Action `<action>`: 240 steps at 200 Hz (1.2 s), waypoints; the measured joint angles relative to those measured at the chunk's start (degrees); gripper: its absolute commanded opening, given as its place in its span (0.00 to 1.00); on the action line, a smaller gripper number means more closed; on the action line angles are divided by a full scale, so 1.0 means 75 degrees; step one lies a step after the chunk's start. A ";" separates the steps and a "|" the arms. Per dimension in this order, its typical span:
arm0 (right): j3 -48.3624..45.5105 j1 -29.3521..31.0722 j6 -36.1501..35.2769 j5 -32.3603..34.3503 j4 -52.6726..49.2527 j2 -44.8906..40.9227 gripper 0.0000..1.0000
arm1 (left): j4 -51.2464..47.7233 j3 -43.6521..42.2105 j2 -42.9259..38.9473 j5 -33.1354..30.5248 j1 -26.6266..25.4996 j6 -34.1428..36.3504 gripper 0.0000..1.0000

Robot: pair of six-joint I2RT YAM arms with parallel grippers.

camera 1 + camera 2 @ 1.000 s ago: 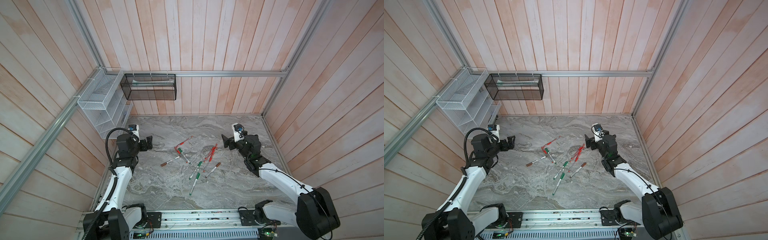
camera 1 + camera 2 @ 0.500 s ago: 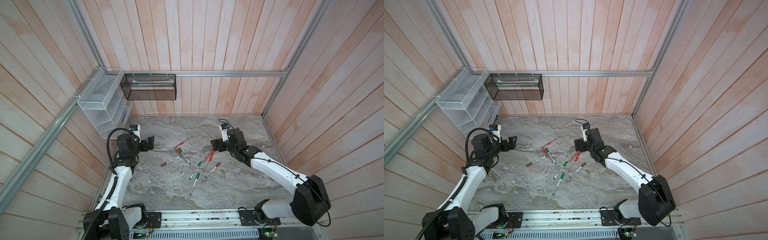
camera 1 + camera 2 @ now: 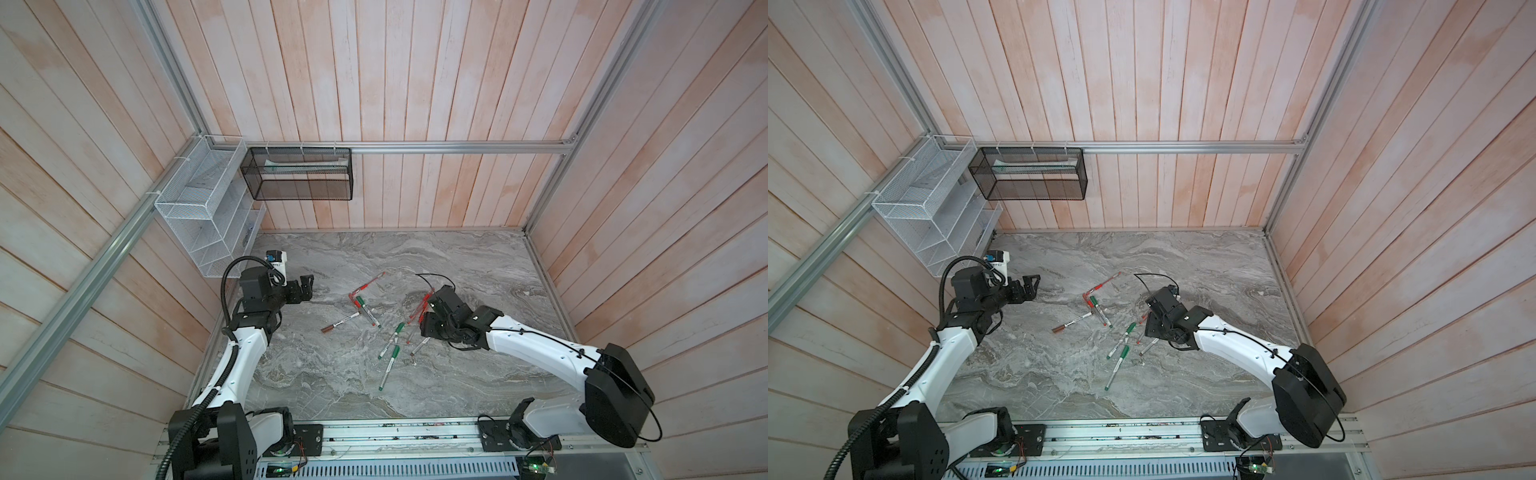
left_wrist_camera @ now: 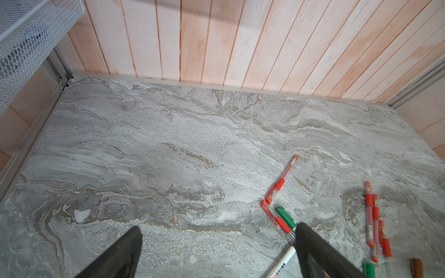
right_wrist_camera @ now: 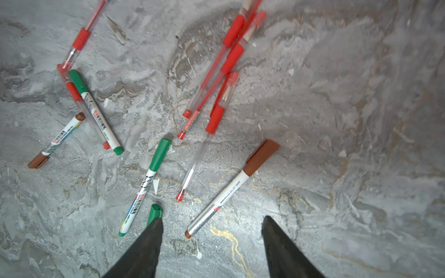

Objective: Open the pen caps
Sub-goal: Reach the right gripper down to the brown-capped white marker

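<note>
in both top views the right gripper (image 3: 424,328) hangs low over the scatter of pens (image 3: 398,329) in the middle of the table (image 3: 332,386), while the left gripper (image 3: 307,286) hovers well apart toward the left edge. the left wrist view shows that gripper's jaws spread wide and empty over bare marble, with a green cap (image 4: 285,216) and red pens (image 4: 369,216) lying off to one side. in the right wrist view the right gripper's jaws stand apart, grasping nothing. the tail of a brown marker (image 5: 216,204) lies on the table between them, its brown cap (image 5: 262,156) still on at the far end, and a green marker (image 5: 147,178) lies just beside. the step looks like picking up the brown marker. settle the jaws squarely across the white barrel, not the cap, keep the near finger off the green marker, and pinch firmly, since a round barrel will likely roll. leave the cap end sticking out for the left gripper to pull straight along the pen.
</note>
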 measured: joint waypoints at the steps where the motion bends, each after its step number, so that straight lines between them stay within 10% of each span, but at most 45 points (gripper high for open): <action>1: -0.0006 0.0000 0.0020 -0.0003 0.0000 0.0012 0.62 | 0.0000 0.0000 0.0000 0.0000 0.0000 0.0000 1.00; 77: -0.0189 0.0006 0.0530 -0.0484 0.0017 0.1137 0.44 | -0.0061 0.0003 0.0009 0.0000 -0.0114 0.0000 1.00; 240: 0.0490 -0.0845 0.0312 -0.0597 -0.0189 0.1457 0.48 | -0.0152 0.0009 -0.0012 -0.0061 -0.0163 0.0000 1.00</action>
